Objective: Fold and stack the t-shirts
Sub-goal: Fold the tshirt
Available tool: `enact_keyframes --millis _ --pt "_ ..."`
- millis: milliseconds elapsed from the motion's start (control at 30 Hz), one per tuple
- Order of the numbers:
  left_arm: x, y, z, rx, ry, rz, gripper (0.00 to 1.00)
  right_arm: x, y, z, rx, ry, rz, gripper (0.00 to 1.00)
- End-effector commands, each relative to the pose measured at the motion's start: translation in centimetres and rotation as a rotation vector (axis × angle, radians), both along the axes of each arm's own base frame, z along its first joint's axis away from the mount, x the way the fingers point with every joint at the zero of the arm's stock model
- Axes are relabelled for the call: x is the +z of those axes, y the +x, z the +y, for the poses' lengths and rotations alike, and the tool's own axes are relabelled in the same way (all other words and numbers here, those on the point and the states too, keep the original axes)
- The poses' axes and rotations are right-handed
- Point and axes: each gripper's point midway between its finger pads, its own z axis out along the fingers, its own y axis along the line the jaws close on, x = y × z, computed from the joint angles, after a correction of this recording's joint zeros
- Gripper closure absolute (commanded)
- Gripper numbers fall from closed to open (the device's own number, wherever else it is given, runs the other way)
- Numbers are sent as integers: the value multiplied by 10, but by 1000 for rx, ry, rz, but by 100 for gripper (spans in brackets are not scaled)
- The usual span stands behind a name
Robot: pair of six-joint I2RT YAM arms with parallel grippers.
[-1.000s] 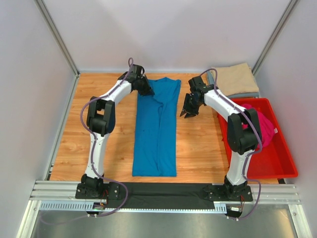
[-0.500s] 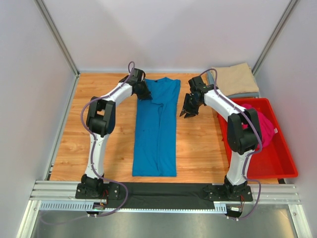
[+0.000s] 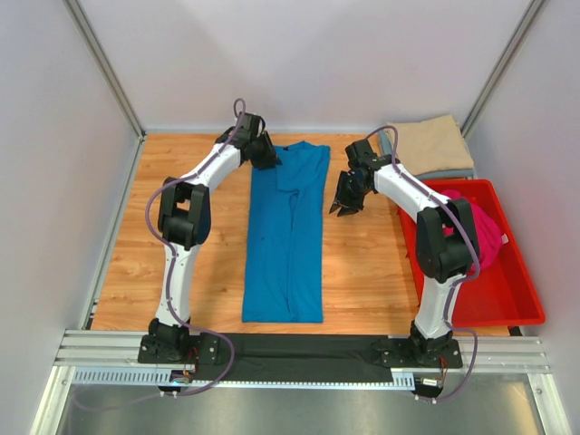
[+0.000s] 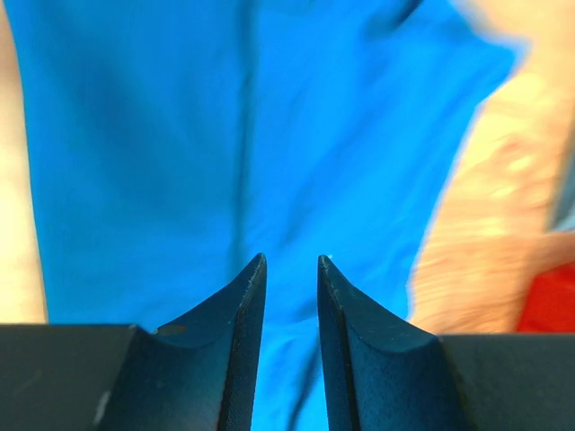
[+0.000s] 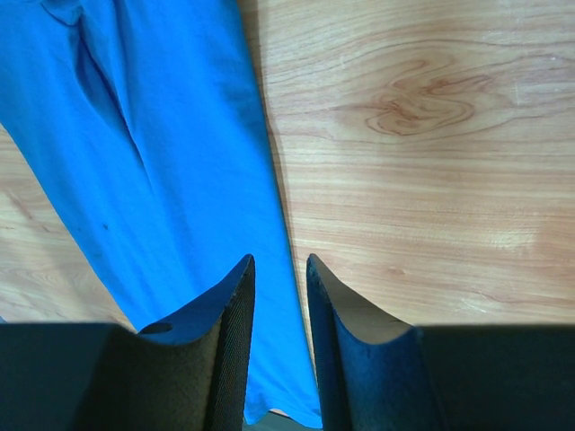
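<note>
The bright blue t-shirt [image 3: 285, 245] lies flat on the wooden table as a long narrow strip, collar end at the far side. My left gripper [image 3: 265, 154] hovers over its far left corner, open, with only blue cloth [image 4: 225, 135] below and nothing between the fingers. My right gripper [image 3: 344, 205] hangs just right of the shirt's upper half, open a little and empty, above the shirt's edge [image 5: 180, 180]. The tan t-shirt [image 3: 435, 143] sits folded on the grey-blue one [image 3: 450, 173] at the back right. The magenta t-shirt [image 3: 485, 237] lies crumpled in the red bin.
The red plastic bin [image 3: 517, 310] stands along the table's right side. White walls with metal posts close in the left, right and back. Bare wood [image 5: 431, 162] lies between the blue shirt and the bin, and left of the shirt.
My left gripper has opened, let go of the blue cloth and shifted slightly toward the far edge. The folded-in flap now rests on the shirt. The right arm has not moved.
</note>
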Motion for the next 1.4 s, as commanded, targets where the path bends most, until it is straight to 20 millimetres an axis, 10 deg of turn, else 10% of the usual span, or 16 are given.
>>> enact_keyframes --millis 0,667,1167,1367 --pt "44 40 4 6 -35 -150 63 16 0 -7 4 6 -48 69" --pt "-20 67 0 -2 -105 -97 68 17 -1 -23 -19 -1 -47 69" --pt "-16 71 -8 -18 -150 -115 81 15 0 -28 -27 -5 -42 69" --pt "20 77 -9 -13 -171 -183 100 13 -1 -28 -24 -4 -36 69"
